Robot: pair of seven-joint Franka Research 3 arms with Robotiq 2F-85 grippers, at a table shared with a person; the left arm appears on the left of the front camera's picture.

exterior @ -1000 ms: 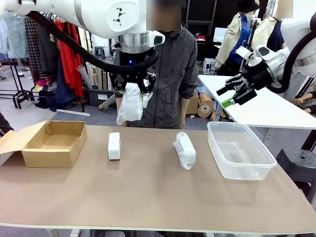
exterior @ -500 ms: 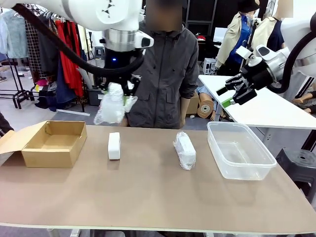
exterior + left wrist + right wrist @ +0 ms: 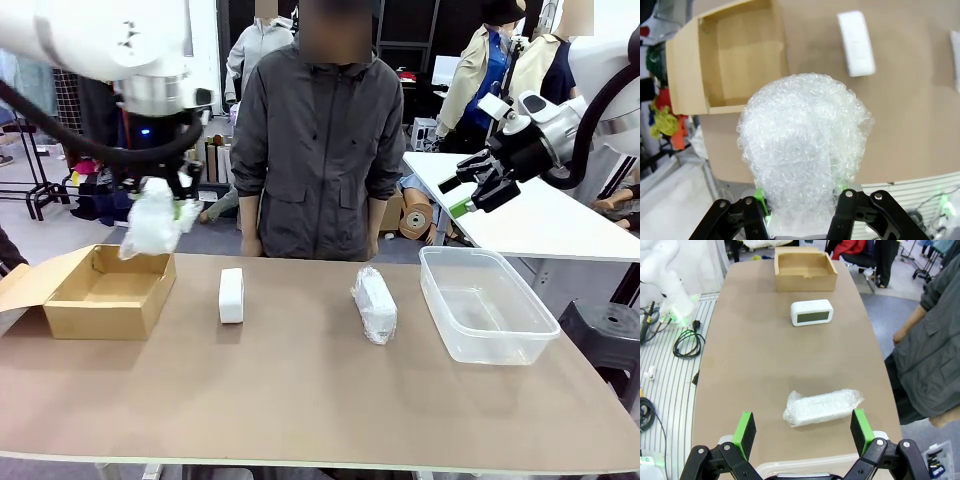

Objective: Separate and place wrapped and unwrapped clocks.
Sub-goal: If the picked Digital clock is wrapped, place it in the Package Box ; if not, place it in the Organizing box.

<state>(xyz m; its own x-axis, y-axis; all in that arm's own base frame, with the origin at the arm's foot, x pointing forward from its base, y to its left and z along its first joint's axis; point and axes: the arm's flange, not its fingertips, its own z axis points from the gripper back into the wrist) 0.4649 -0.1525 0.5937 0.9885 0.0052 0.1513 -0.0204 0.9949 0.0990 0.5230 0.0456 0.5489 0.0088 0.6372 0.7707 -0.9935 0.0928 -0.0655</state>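
We grip one bubble-wrapped white clock in our left gripper, seemingly over the empty brown cardboard box; the bare white clock and second wrapped clock wait unsorted, our right gripper spread empty.

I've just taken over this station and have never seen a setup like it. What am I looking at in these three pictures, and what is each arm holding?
This is a two-armed robot at a table, with a person standing at the far side. The wide picture looks across the table from between the arms. The other two come from a camera on each wrist, looking along that arm's pincer. The left pincer is shut on a wrapped clock, held in the air near the open cardboard box. The right pincer is open and empty, raised at the end with the clear plastic tub. Between box and tub, a bare clock and a second wrapped clock lie on the table.
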